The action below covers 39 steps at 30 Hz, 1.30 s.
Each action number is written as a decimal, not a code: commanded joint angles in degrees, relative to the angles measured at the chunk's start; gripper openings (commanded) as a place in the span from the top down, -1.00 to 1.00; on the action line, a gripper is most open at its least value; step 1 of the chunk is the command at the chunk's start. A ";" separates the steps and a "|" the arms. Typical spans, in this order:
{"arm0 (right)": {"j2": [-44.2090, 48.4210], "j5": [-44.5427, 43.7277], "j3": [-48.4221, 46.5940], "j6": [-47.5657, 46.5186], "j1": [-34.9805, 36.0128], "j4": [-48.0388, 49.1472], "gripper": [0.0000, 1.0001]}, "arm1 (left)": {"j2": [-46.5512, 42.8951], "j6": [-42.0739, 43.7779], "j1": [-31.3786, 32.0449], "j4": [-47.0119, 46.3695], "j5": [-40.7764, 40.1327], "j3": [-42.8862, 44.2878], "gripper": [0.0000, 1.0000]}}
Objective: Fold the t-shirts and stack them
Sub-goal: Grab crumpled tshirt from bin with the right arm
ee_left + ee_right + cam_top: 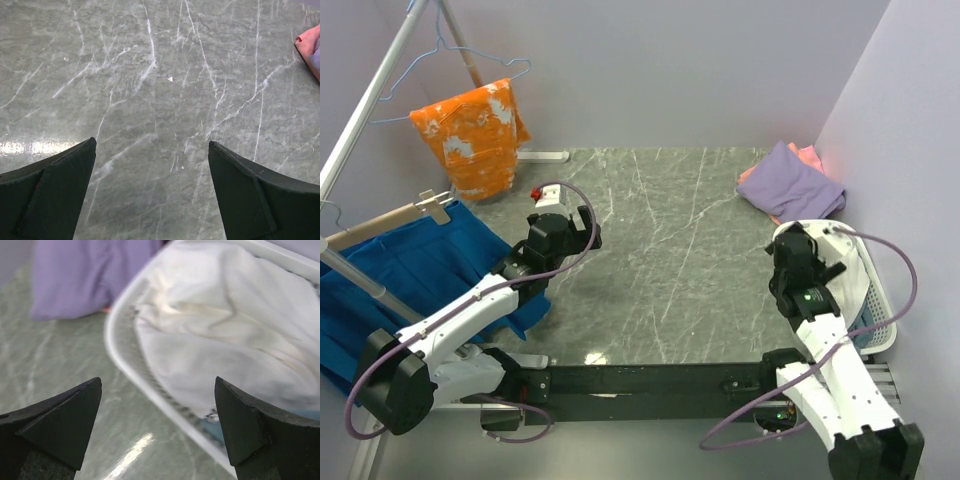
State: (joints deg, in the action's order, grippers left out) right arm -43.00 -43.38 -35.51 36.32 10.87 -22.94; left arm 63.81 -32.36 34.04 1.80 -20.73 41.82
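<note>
Two grippers: one left gripper [151, 144], one right gripper [158, 381]. Three tees show: one purple tee [792, 182], one pink tee [808, 156], one white tee [850, 262]. One basket [890, 335]; any further tees inside cannot be counted. Two hung cloths: one orange cloth [470, 135], one blue cloth [410, 265]. One rack [370, 90]. One table [660, 230]
</note>
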 commanded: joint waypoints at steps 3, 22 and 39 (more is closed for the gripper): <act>-0.49 -0.75 3.34 2.71 -9.45 0.00 -1.00 | 0.52 1.15 -0.29 -1.36 4.20 1.95 -0.99; -18.35 10.07 -2.37 -5.99 -19.75 14.59 1.00 | 7.03 2.48 -2.49 -3.12 7.72 2.39 -0.96; -14.11 19.11 -5.27 -9.07 -19.66 12.57 -0.43 | 7.64 0.72 -3.28 -4.18 10.19 1.86 -0.96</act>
State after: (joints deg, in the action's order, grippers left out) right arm -50.35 -27.24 -38.26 27.79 -8.64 -10.22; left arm 70.83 -30.98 30.94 -0.21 -11.73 42.15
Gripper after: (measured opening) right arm 0.702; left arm 0.985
